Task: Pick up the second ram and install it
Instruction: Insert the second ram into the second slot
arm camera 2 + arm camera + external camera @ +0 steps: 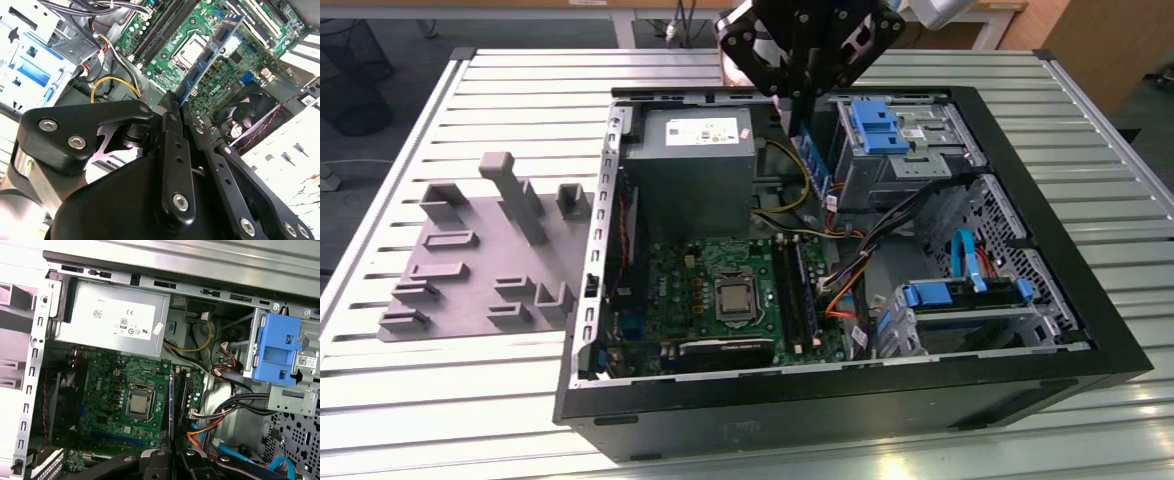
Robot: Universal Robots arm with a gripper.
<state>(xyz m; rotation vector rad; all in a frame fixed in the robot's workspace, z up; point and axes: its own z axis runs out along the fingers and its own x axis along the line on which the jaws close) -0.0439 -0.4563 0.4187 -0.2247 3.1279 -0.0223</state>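
Black, bolted gripper [172, 102] links crowd the foreground of the second wrist view, and its two fingers are clenched on one end of the second ram [210, 55], a single long, flat blue circuit stick with a row of small dark chips that juts out over the board without touching it. From the exterior view the same ram [815, 165] hangs edge-down from the gripper [803, 100], held above the open case between the power supply and the drive cage. Below it lies one broad green motherboard [125, 390] with a square metal processor [138, 406] at its middle and long dark memory slots [181, 395] beside it; whether a stick already sits in any of them is hard to make out. One grey metal power supply box [117, 320] sits against the case wall. Two chunky light-blue plastic drive brackets show in the exterior view, one [878, 125] at the far end and one [947, 295] nearer. Yellow, orange and black cables [210, 420] tangle between board and cage. The black case [854, 405] rests on a ribbed metal table [440, 390], beside one grey fixture plate [467, 260] with upright blocks.
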